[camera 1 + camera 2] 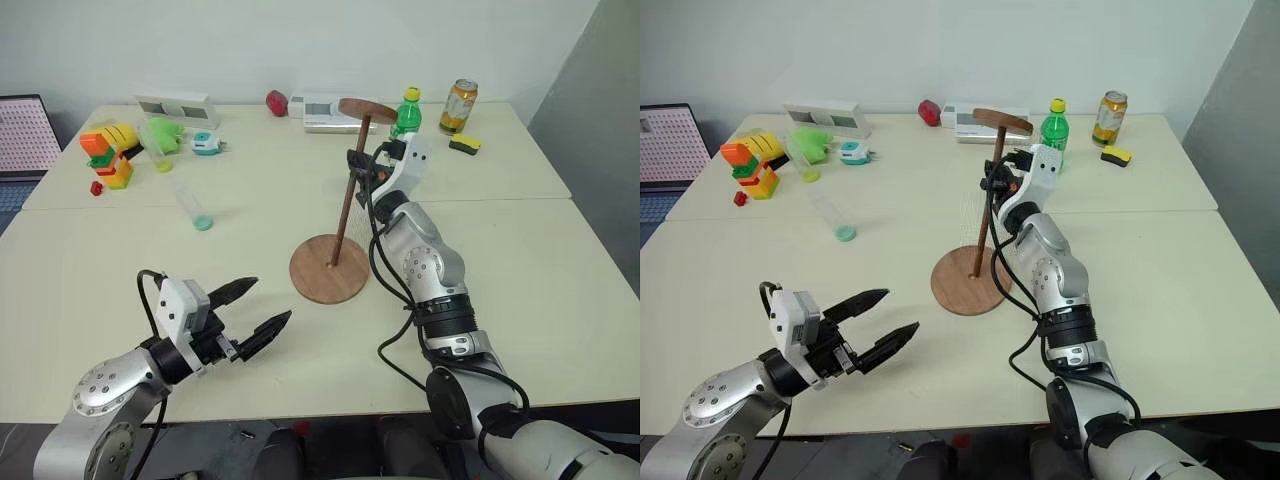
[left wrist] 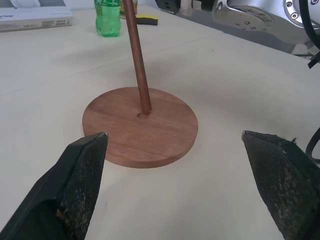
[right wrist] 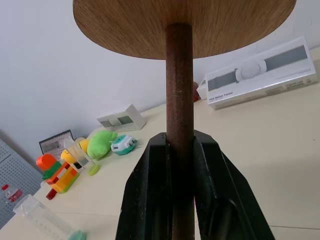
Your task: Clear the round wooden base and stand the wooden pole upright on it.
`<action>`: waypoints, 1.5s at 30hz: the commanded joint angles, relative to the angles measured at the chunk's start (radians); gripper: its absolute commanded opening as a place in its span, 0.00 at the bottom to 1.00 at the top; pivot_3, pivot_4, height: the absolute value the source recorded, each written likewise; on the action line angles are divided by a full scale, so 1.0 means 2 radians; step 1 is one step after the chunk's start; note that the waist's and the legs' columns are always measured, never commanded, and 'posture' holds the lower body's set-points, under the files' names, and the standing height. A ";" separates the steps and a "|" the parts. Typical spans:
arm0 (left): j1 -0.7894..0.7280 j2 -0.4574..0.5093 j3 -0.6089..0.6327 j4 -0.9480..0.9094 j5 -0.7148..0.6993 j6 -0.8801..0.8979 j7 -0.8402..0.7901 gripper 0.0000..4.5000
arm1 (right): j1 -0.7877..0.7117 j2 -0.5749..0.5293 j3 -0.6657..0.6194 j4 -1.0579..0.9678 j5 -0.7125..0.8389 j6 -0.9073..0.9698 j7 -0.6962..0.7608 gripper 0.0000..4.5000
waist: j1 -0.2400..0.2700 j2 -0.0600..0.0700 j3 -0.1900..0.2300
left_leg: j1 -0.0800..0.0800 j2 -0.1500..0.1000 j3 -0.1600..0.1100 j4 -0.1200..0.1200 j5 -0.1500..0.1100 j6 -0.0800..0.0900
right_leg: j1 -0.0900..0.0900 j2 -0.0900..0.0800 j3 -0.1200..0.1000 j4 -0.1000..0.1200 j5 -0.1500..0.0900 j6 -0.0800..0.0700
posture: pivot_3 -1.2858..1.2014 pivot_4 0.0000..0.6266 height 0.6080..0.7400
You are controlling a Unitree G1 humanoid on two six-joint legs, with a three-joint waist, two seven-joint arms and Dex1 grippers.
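Table (image 1: 560,300): cream top, carrying everything listed.

My right gripper (image 1: 357,166): fingers clamped together on the wooden pole (image 1: 348,205), gripping its shaft just under the capping disc. Held above the middle of the table.

My left gripper (image 1: 252,309): fingers spread wide apart, holding nothing, touching nothing. It hovers near the table's near edge, pointing toward the round wooden base (image 1: 329,268).

Round wooden base: lies flat at the middle of the table, nothing on it but the pole.

Wooden pole: stands nearly upright, leaning slightly, with its lower end at the base's centre hole and its disc end uppermost. Whether it is fully seated in the hole I cannot tell.

White box (image 1: 328,112): far edge, behind the pole.

Green bottle (image 1: 405,113): far edge, just beside the white box.

Drink can (image 1: 458,106): far right corner.

Clear plastic tube (image 1: 189,203): lying on its side, left of the base, green end toward me; contents cannot be told.

Toy blocks (image 1: 108,152): far left corner.
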 commanded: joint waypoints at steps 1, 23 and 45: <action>0.000 0.005 0.004 -0.017 -0.005 -0.006 0.001 1.00 | -0.018 0.052 0.009 0.005 0.002 -0.022 0.000 0.05 | 0.000 0.000 0.000 | 0.000 0.000 0.000 0.000 0.000 0.000 | 0.000 0.000 0.000 0.000 0.000 0.000 | 0.52 0.24 1.00; -0.006 0.004 0.004 -0.015 -0.011 -0.004 0.005 1.00 | -0.046 0.068 0.013 0.075 0.017 -0.081 -0.015 0.05 | 0.000 0.000 0.000 | 0.000 0.000 0.000 0.000 0.000 0.000 | 0.000 0.000 0.000 0.000 0.000 0.000 | 0.52 0.24 1.00; -0.018 0.003 0.002 -0.007 -0.010 -0.005 0.004 1.00 | 0.018 0.000 0.144 0.001 -0.136 -0.246 0.074 0.05 | 0.001 0.000 0.000 | 0.000 0.000 0.000 0.000 0.000 0.000 | 0.000 0.000 0.000 -0.001 0.000 0.000 | 0.52 0.24 1.00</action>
